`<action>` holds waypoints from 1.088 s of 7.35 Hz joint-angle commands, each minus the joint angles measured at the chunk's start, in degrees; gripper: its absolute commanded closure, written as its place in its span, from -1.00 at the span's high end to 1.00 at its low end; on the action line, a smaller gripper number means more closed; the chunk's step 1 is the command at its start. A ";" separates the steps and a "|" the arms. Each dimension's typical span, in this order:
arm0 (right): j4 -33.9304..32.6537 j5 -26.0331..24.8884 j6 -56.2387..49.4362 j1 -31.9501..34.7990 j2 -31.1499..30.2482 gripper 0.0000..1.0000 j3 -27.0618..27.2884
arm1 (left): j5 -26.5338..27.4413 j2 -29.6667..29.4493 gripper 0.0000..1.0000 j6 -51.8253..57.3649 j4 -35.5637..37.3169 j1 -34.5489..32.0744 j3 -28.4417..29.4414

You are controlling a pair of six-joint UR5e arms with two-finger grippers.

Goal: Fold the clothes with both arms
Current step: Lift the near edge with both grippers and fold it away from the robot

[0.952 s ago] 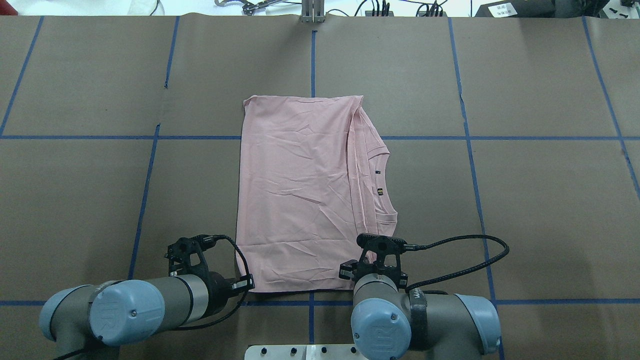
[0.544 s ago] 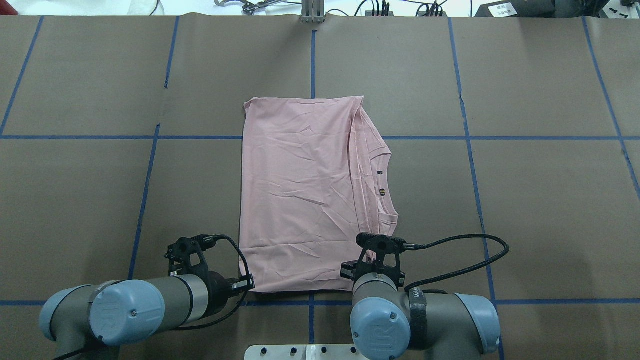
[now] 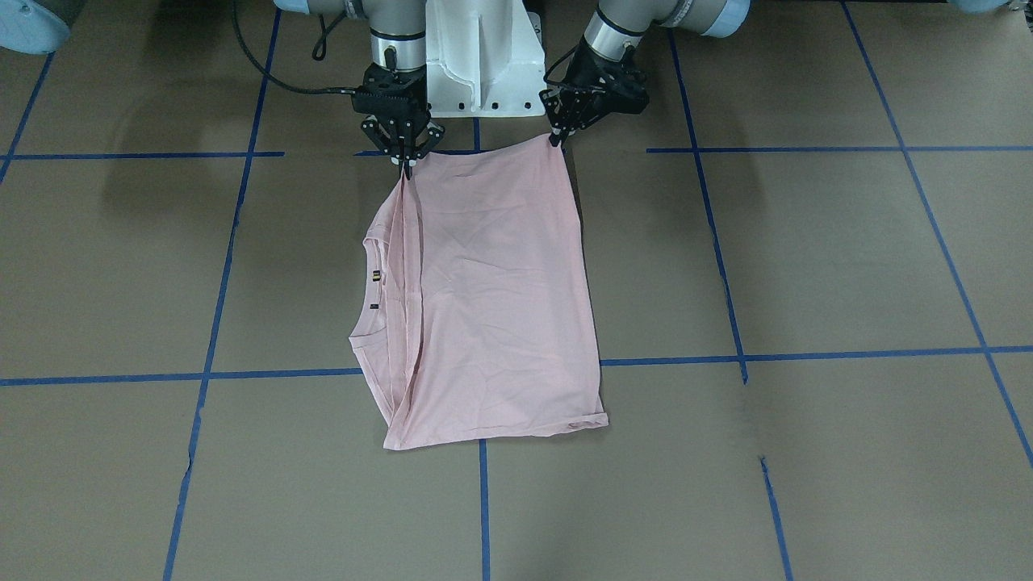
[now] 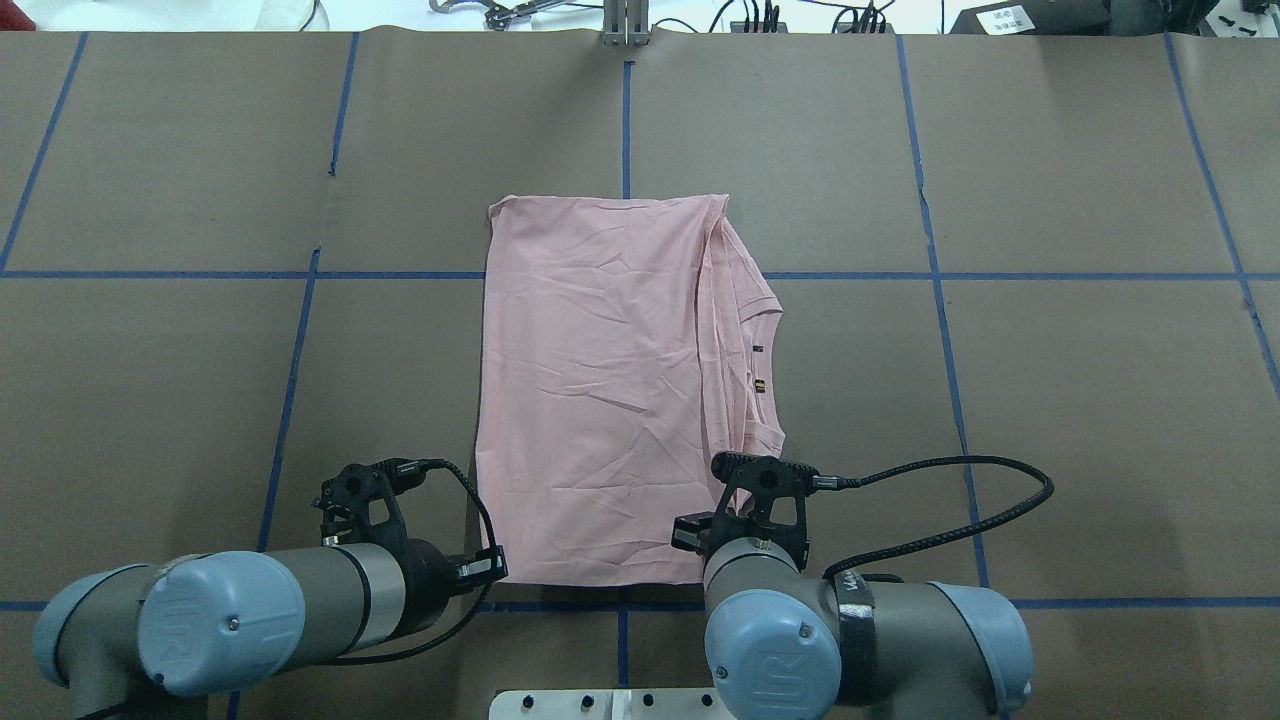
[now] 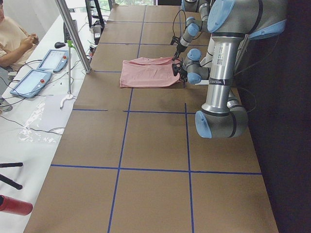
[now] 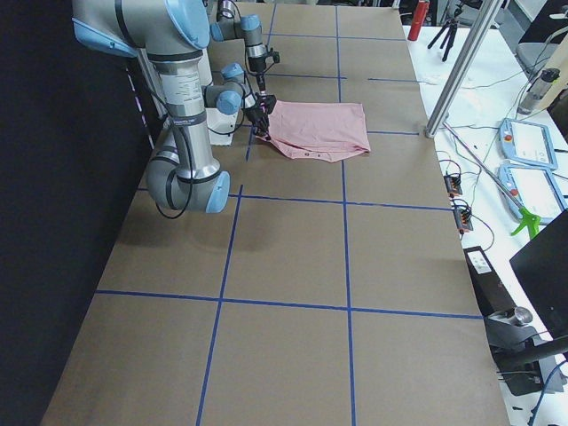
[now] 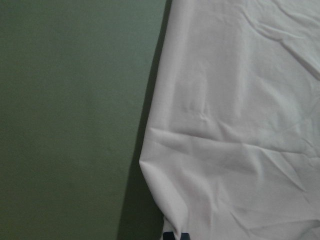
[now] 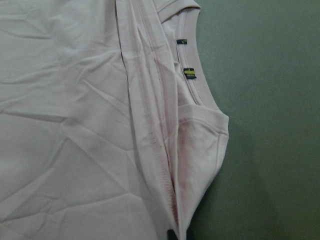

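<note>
- Left jaws and right jaws each clamp a near corner of the T-shirt [image 4: 600, 380].
- It lies mid-way across the desk [image 4: 1000, 400], folded lengthwise, collar [image 4: 765, 370] toward the robot's right.
- Likely step: crosswise fold; next, lift both corners evenly, carry them to the far edge.

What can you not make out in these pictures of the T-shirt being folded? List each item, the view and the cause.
T-shirt underside: every view, covered by its own folded top layer.
Right gripper fingertips: overhead view, hidden behind its own wrist.
Neck labels: right wrist view, any writing too small.
Left gripper: left wrist view, cut off by the bottom edge.
</note>
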 commanded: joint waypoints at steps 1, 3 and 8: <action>-9.54 1.22 0.24 -0.59 0.04 -1.00 11.20 | -3.89 -0.22 -1.00 0.17 14.08 0.11 -14.12; -20.61 2.81 1.56 -2.70 2.66 -1.00 20.89 | -6.02 -5.88 -1.00 0.25 29.97 -0.06 -24.79; -13.59 3.25 -2.91 4.47 6.80 -1.00 8.93 | -5.94 -12.15 -1.00 10.96 31.63 -10.24 -11.86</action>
